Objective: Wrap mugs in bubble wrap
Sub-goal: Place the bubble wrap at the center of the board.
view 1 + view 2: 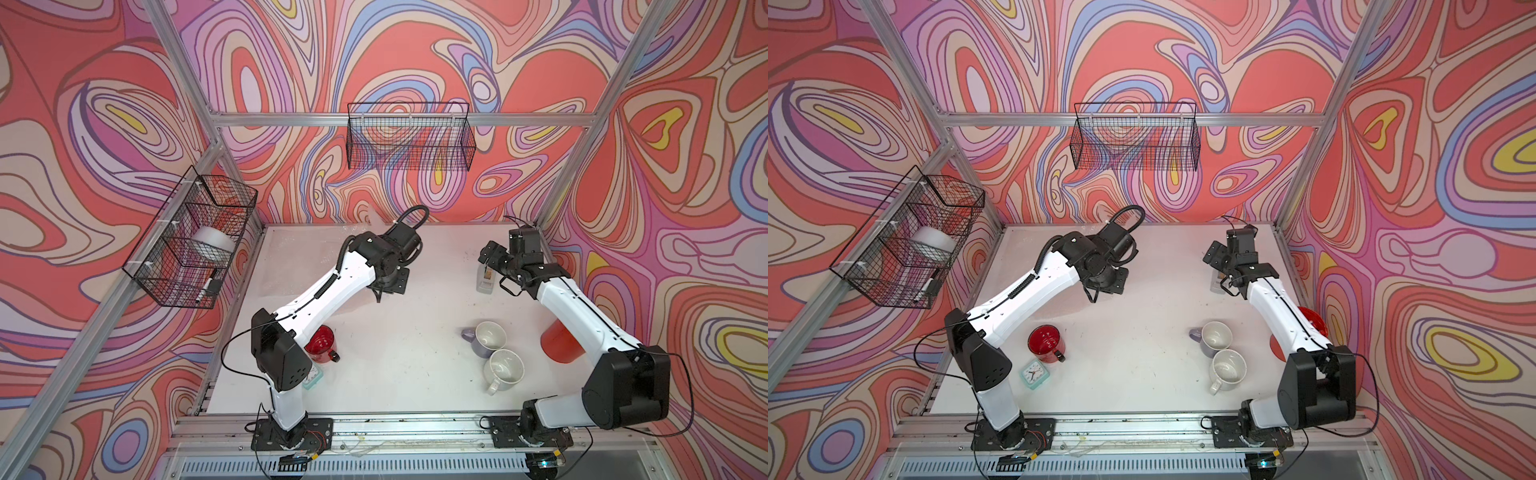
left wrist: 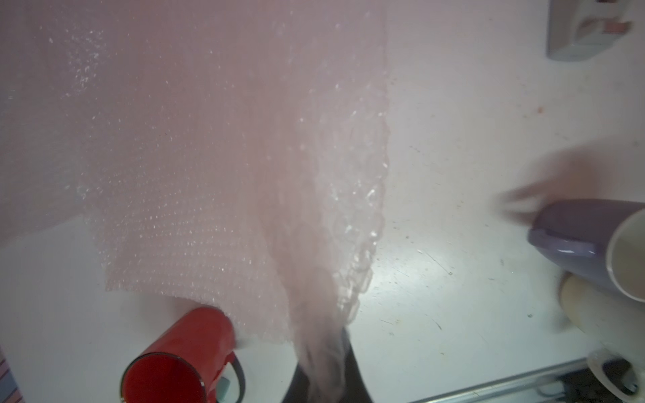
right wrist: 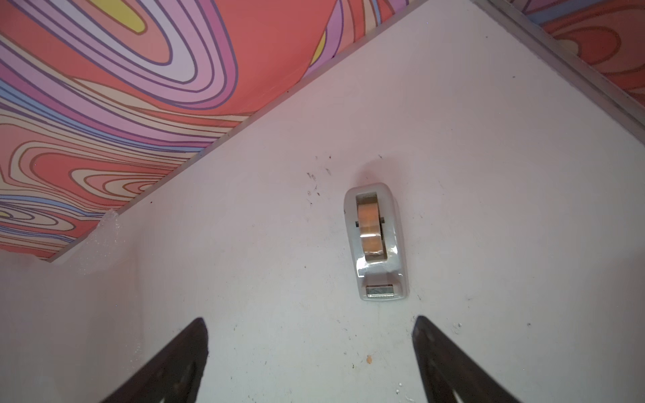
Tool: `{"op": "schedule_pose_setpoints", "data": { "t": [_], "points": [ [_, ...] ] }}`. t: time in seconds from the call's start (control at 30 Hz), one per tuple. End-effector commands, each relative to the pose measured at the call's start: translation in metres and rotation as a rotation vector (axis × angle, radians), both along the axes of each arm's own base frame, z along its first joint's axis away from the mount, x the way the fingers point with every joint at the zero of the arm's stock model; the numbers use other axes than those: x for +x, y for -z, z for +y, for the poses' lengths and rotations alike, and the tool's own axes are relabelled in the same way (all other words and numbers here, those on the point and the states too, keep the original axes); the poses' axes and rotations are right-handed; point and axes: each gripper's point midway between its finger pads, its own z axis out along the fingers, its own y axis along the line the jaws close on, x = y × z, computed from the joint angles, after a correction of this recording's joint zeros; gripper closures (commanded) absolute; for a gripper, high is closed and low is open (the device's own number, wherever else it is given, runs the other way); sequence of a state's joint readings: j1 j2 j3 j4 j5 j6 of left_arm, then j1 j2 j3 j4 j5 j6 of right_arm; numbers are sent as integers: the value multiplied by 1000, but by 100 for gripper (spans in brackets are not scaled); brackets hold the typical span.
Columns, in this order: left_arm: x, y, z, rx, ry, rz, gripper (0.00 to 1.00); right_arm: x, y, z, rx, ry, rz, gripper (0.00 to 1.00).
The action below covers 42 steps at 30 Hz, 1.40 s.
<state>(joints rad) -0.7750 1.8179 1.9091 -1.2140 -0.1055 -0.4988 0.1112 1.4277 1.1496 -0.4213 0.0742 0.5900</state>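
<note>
Swirl-patterned walls enclose a white tabletop (image 1: 395, 353). Bubble wrap (image 2: 195, 195) extends ahead of the left tool (image 2: 323, 370), which is clamped on one gathered corner. Red mug (image 2: 181, 352) stands just beside that tool, near the sheet's edge. Right tool (image 3: 310, 324), spread wide and empty, is well apart.

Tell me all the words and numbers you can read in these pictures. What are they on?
Nothing here can be read as a word or number.
small clock: marks on its dial, too small to read.
tape dispenser: no label shows.
</note>
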Motion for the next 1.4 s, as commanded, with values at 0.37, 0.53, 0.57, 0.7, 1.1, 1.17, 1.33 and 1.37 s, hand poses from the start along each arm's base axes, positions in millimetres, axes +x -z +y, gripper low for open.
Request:
{"op": "schedule_pose_setpoints", "data": {
  "t": [0.37, 0.53, 0.57, 0.7, 1.1, 1.17, 1.33, 1.37],
  "points": [
    [-10, -13, -62, -471, 24, 21, 25, -4, 5, 57, 119, -244, 28, 16],
    [28, 21, 42, -341, -209, -1, 44, -10, 28, 108, 53, -346, 127, 22],
    [33, 32, 60, -325, -253, 14, 46, -12, 38, 118, 55, -363, 156, 23],
    [48, 62, 109, -275, -354, 12, 45, -23, 80, 145, -1, -374, 295, 25],
    [64, 126, 198, -33, -521, 66, 21, -37, 155, 138, -180, -304, 532, 27],
    [64, 137, 199, -33, -516, 87, 20, -34, 159, 130, -225, -286, 539, 25],
    [67, 156, 198, -35, -490, 100, 25, -31, 173, 120, -208, -271, 583, 26],
    [67, 159, 199, -32, -491, 102, 26, -30, 176, 117, -208, -266, 587, 26]
  ]
}}
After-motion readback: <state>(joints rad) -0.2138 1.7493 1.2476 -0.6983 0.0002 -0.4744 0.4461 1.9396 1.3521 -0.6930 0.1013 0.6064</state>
